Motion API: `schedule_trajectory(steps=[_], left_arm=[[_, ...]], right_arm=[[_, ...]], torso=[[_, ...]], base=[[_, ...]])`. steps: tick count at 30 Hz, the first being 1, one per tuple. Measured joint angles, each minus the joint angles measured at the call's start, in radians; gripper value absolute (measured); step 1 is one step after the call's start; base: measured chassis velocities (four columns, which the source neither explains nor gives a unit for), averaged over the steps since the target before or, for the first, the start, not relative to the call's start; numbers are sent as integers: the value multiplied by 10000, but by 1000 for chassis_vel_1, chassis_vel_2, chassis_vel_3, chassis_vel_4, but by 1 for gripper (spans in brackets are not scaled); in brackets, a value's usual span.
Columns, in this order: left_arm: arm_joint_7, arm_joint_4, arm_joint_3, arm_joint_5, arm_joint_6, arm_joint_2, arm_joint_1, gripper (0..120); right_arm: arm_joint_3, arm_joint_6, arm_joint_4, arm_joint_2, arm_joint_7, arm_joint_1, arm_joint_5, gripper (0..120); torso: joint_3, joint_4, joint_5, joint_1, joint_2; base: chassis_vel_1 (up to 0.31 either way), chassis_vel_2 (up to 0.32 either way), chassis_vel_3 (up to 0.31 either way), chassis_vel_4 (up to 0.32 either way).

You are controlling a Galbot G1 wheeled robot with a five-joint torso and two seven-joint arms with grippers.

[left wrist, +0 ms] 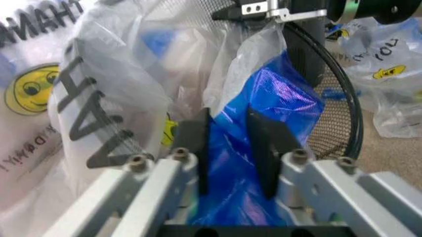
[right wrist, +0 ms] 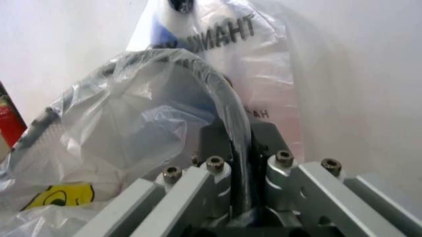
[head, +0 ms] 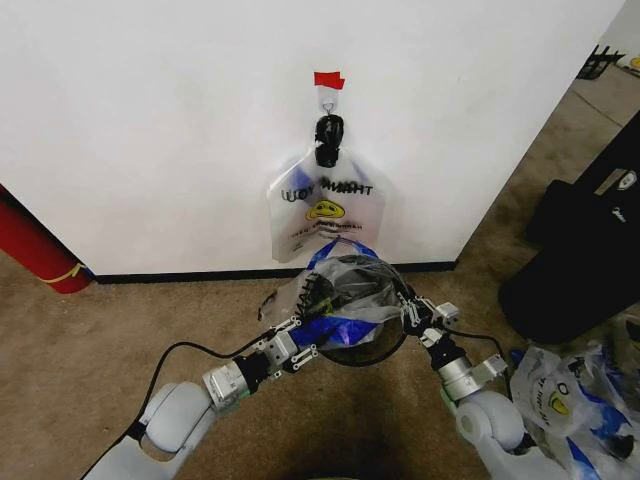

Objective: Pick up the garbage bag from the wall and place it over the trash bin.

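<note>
The trash bin, black wire mesh, stands on the carpet just before the white wall. The see-through garbage bag with blue patches lies crumpled over its mouth. My left gripper is at the bin's left side, and in the left wrist view its fingers are closing on the bag's blue plastic beside the mesh. My right gripper is at the right side. In the right wrist view it is clamped on the black rim with the bag's film draped over it.
A larger whitish bag with black lettering hangs from a hook under red tape, right behind the bin. A red cylinder stands at the left. Black bags and a heap of plastic bags lie at the right.
</note>
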Motion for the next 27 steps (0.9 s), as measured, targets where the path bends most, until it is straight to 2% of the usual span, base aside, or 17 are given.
schedule_trajectory(steps=[6,13,18,23,27], left_arm=[[2,-68,15,-61,-1,-37,-5,0],[232,-183,-30,-161,-24,55,52,0],[893,-217,-155,-303,-186,79,186,0],[1869,-96,-263,-78,-427,86,461,0],[2051,115,-232,158,-516,-23,499,0]], right_arm=[[62,0,-39,-19,31,16,5,0],[58,-10,-124,24,346,55,134,0],[-7,-119,-104,91,719,103,344,0],[-104,-511,295,121,1328,75,1358,0],[-149,-786,697,115,1640,-16,2165,0]], torso=[[0,0,0,0,0],[0,0,0,0,0],[0,0,1,0,0],[0,0,1,0,0],[0,0,0,0,0]], base=[[0,0,0,0],[0,0,0,0],[0,0,0,0],[0,0,0,0],[0,0,0,0]])
